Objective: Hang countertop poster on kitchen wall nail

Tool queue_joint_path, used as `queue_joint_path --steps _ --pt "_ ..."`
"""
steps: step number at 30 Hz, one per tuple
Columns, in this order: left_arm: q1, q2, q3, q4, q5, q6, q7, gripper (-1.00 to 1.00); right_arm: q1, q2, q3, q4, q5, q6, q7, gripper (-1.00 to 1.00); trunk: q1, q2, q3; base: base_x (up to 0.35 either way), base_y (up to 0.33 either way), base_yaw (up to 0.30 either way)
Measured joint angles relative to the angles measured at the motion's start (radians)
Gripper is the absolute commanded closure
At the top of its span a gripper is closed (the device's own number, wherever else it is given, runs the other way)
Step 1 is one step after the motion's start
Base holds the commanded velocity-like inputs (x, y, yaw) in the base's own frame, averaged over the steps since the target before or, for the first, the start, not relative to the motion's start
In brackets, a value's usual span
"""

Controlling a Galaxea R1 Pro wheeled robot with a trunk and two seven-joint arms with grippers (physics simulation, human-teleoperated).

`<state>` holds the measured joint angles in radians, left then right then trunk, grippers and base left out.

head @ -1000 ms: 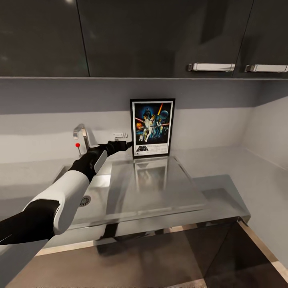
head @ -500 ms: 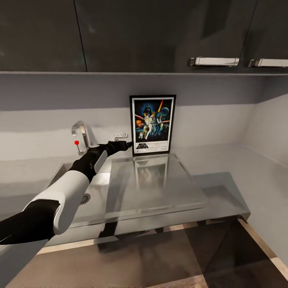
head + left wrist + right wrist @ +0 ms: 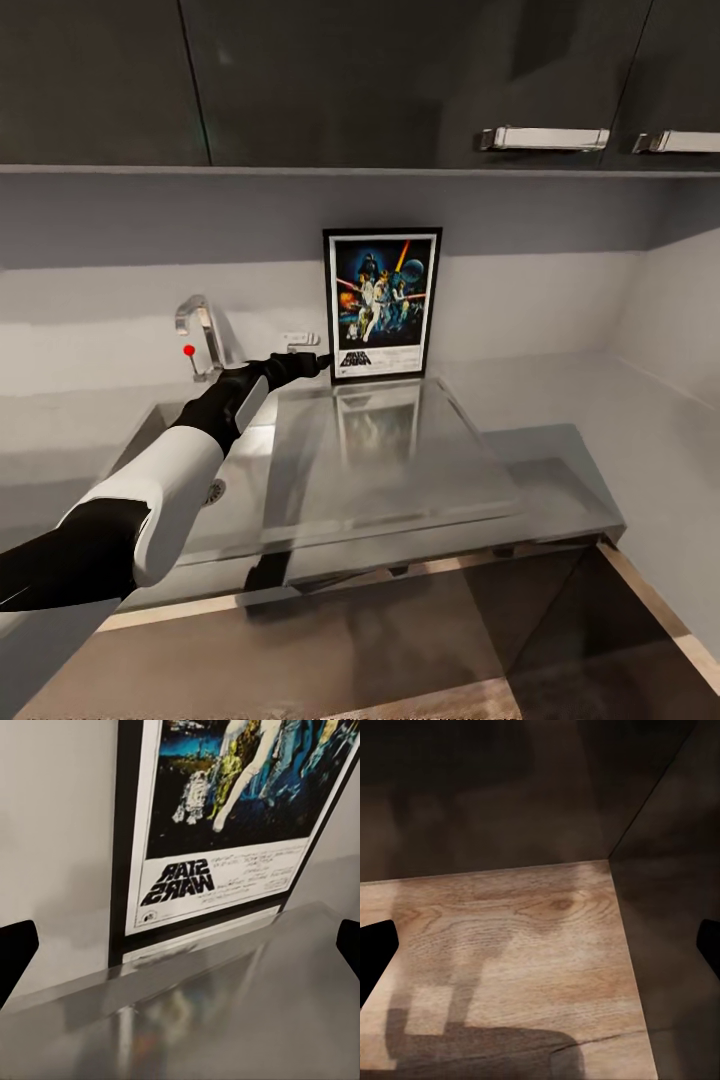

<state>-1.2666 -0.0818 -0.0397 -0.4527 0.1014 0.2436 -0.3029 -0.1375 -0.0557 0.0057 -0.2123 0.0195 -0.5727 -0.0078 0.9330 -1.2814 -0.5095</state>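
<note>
Reaching over the counter (image 3: 560, 420), my left end effector (image 3: 318, 362) sits spread wide with nothing in it, just beside the lower left corner of the poster (image 3: 382, 303). The poster stands upright against the wall behind the sink (image 3: 180, 440). My right end effector (image 3: 540, 945) hangs wide apart, holding nothing, above the wood floor (image 3: 532, 945).

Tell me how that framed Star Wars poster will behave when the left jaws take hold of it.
The black-framed Star Wars poster stands flat and straight against the grey wall, so it is probably stiff. It is thin and rests on its bottom edge on the glossy grey countertop, so a nudge may tip or slide it. The left gripper sits at its lower corner, so it may swing.
</note>
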Motion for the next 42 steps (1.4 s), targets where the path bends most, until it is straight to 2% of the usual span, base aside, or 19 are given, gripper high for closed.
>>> queue_joint_path --steps 26,42 --pt "0.000 0.000 0.000 0.002 0.000 -0.003 0.000 -1.00 0.000 0.000 0.000 0.000 0.000 0.000 -0.002 -1.00 0.000 0.000 -0.041 0.000 0.000 0.000" --pt "0.000 0.000 0.000 0.002 0.000 -0.004 0.000 -1.00 0.000 -0.003 -0.002 0.002 0.000 -0.002 0.001 -1.00 0.000 0.000 -0.045 0.000 0.000 0.000"
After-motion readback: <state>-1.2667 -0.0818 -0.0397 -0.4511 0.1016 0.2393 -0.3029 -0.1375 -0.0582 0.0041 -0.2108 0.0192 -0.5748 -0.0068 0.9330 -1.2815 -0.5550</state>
